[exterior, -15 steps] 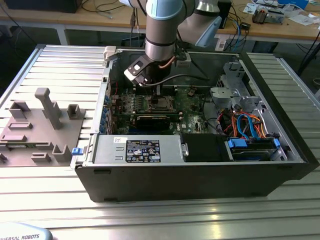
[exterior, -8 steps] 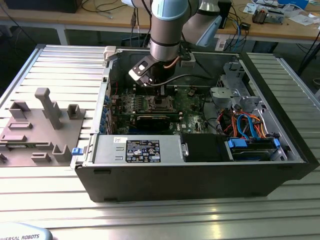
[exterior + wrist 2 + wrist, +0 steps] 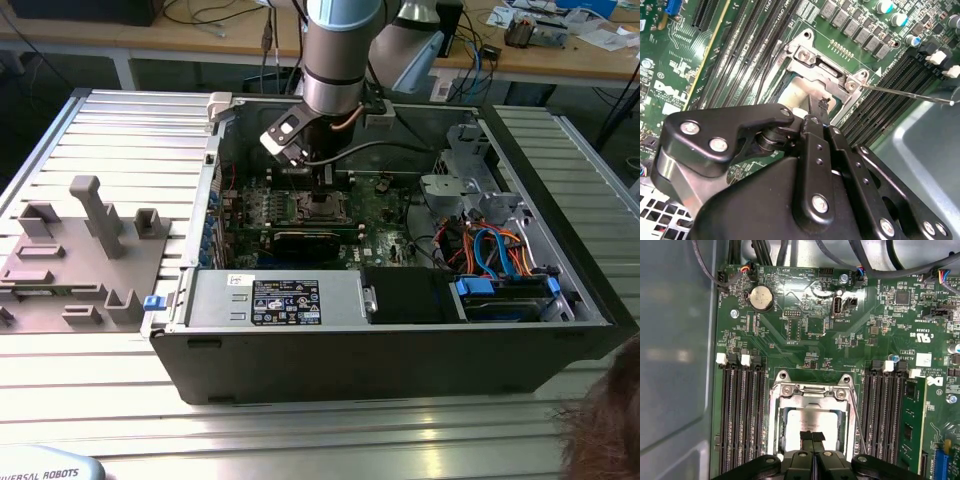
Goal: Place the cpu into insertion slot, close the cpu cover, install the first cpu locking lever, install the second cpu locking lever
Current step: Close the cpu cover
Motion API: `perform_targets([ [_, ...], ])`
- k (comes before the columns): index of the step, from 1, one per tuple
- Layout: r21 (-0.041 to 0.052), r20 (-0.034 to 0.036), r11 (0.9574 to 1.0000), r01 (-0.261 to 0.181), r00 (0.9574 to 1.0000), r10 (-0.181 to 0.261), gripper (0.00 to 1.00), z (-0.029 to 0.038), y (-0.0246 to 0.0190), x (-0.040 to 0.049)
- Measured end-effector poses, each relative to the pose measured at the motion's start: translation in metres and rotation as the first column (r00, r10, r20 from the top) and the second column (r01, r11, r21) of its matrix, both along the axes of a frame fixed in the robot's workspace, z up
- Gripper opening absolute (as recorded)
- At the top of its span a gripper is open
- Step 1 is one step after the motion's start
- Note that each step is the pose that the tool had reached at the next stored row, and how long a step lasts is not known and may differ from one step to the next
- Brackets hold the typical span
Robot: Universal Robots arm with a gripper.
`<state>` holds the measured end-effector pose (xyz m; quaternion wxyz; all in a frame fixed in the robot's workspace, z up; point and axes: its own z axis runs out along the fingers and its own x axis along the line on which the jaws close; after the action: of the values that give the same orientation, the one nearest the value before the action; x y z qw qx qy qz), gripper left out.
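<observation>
The insertion slot (image 3: pixel 322 208) sits mid-motherboard inside the open computer case. In the first wrist view the cpu (image 3: pixel 812 421) lies in it, its dull silver top showing through the window of the cpu cover (image 3: pixel 812 392), which lies flat over it. My gripper (image 3: pixel 812 436) stands over the chip with its black fingers pressed together, tips at or just above the metal top. In the second wrist view the fingertips (image 3: pixel 821 106) reach the cover's (image 3: pixel 820 70) edge. A thin wire locking lever (image 3: pixel 910 94) sticks out sideways from the socket, unlatched; in the first wrist view it (image 3: pixel 855 412) runs along the frame's side.
Black memory slots (image 3: pixel 740 415) flank the socket on both sides. The case holds a power supply (image 3: pixel 285 300) at the front and a drive cage with blue and orange cables (image 3: pixel 495 255) at the exterior view's right. A grey fixture tray (image 3: pixel 90 250) lies left. A person's hair (image 3: pixel 605 430) shows bottom right.
</observation>
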<state>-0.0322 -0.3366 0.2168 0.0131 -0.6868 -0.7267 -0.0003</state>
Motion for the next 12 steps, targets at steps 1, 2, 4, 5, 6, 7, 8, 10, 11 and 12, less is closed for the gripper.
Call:
perform_targets([
  [1, 0.0001, 0.0, 1.0, 0.0, 1.0, 0.0, 0.11, 0.0005, 0.0, 0.0],
  [2, 0.0, 0.0, 1.0, 0.0, 1.0, 0.0, 0.11, 0.0014, 0.0, 0.0001],
  [4, 0.0, 0.0, 1.0, 0.0, 1.0, 0.0, 0.11, 0.0032, 0.0, 0.0001],
  [5, 0.0001, 0.0, 1.0, 0.0, 1.0, 0.0, 0.11, 0.0038, 0.0, 0.0001],
  [6, 0.0001, 0.0, 1.0, 0.0, 1.0, 0.0, 0.11, 0.0044, 0.0, 0.0001],
  [7, 0.0001, 0.0, 1.0, 0.0, 1.0, 0.0, 0.11, 0.0049, 0.0, 0.0001],
  [8, 0.0003, 0.0001, 1.0, 0.0, 1.0, 0.0, 0.11, 0.0052, 0.0001, 0.0001],
  [10, 0.0001, 0.0, 1.0, 0.0, 1.0, 0.0, 0.11, 0.0057, 0.0, 0.0001],
  [11, -0.0001, 0.0, 1.0, 0.0, 1.0, 0.0, 0.11, 0.006, 0.0, 0.0001],
  [12, 0.0, 0.0, 1.0, 0.0, 1.0, 0.0, 0.11, 0.0065, 0.0, 0.0001],
])
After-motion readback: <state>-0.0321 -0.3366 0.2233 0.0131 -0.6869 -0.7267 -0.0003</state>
